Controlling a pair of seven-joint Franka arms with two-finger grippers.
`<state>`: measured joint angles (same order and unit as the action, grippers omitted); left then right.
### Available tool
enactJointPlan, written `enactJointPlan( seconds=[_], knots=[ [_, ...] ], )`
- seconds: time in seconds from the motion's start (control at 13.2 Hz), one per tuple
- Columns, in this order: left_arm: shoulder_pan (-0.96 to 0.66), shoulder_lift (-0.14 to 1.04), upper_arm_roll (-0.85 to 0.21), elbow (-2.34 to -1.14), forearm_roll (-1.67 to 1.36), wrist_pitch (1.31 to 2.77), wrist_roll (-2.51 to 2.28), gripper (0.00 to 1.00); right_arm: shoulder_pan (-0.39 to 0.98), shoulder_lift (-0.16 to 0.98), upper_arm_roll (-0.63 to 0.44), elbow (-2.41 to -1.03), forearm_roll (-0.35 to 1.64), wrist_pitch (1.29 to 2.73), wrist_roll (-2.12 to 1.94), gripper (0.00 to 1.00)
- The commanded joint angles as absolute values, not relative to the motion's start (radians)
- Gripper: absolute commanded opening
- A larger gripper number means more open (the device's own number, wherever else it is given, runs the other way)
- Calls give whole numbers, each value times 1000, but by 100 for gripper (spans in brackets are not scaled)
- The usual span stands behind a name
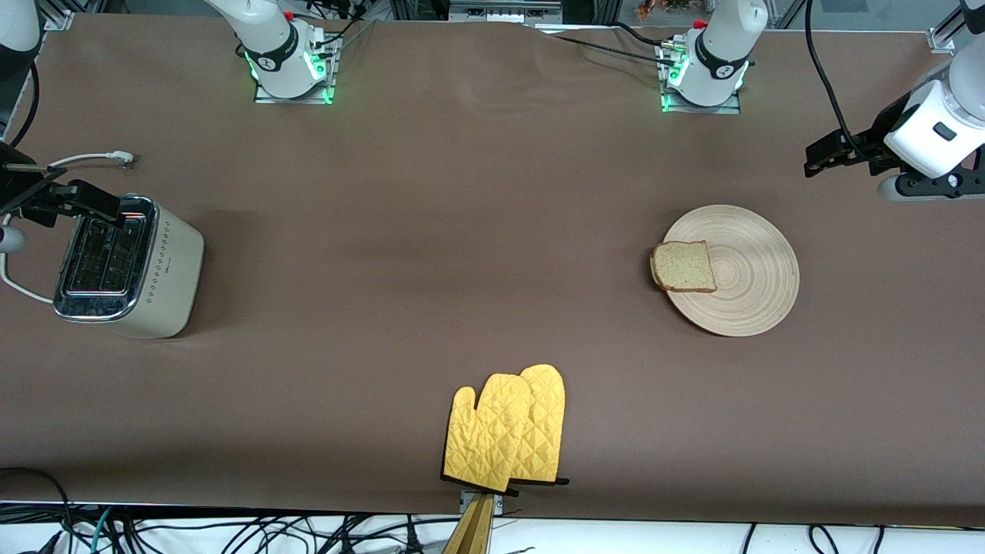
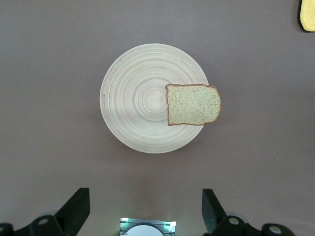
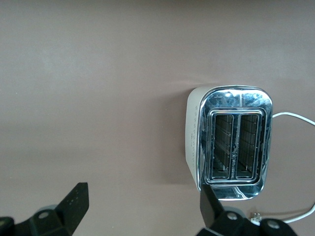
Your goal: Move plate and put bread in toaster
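The pale wooden plate (image 1: 750,285) lies toward the left arm's end of the table. The bread (image 1: 683,267) rests on the plate's rim and overhangs it toward the right arm's end. In the left wrist view the plate (image 2: 138,108) and the bread (image 2: 193,104) show whole. My left gripper (image 1: 827,158) hangs open and empty over the table beside the plate, its jaws (image 2: 145,209) wide apart. The cream toaster (image 1: 131,265) stands at the right arm's end, both slots (image 3: 235,146) empty. My right gripper (image 1: 69,188) hovers open over the toaster's edge, with nothing between its jaws (image 3: 142,206).
A pair of yellow quilted oven mitts (image 1: 508,435) lies at the table's edge nearest the front camera, midway along it. The toaster's white cord (image 1: 85,159) trails on the table toward the robots' bases. A mitt corner (image 2: 307,14) shows in the left wrist view.
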<state>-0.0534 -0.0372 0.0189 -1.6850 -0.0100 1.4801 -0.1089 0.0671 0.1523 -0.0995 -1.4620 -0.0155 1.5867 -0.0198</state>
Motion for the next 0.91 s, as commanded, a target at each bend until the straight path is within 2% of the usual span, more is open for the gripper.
enactJointPlan(
  seconds=[0.0, 0.38, 0.83],
  knots=[
    [-9, -6, 15, -1666, -38, 1471, -110, 100, 60, 161, -94, -1439, -29, 1582, -37, 100],
    [-14, 34, 6, -1543, -48, 1459, -124, 100, 60, 163, -94, -1439, -31, 1582, -37, 100],
    [-12, 58, 8, -1542, -51, 1459, -114, 100, 60, 163, -94, -1439, -31, 1583, -37, 100]
  ],
)
